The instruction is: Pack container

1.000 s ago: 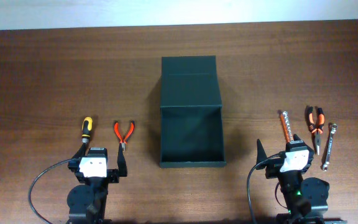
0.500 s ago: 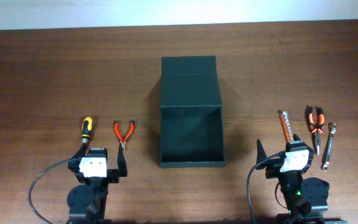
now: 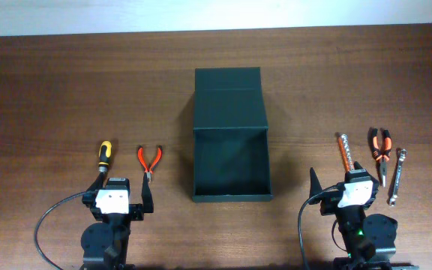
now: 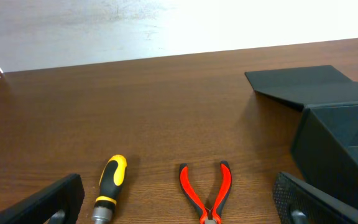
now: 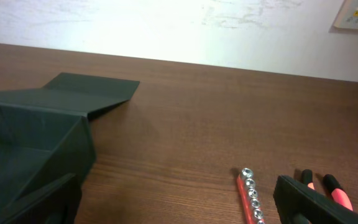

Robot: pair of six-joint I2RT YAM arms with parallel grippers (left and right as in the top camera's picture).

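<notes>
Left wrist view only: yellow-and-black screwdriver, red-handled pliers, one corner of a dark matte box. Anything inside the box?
Observer: No. Overhead, the dark green-black matte rectangular container is open, with its flap lid lying flat on the far side and nothing in it.
Operator: What's on the right side?
Observer: Three tools lie on the table by the right arm: a red strip of silver sockets, orange-and-black pliers and a silver metal wrench.
Operator: Is the right arm holding anything?
Observer: No. The right jaws stand wide open with nothing between them, near the socket strip's end.
</notes>
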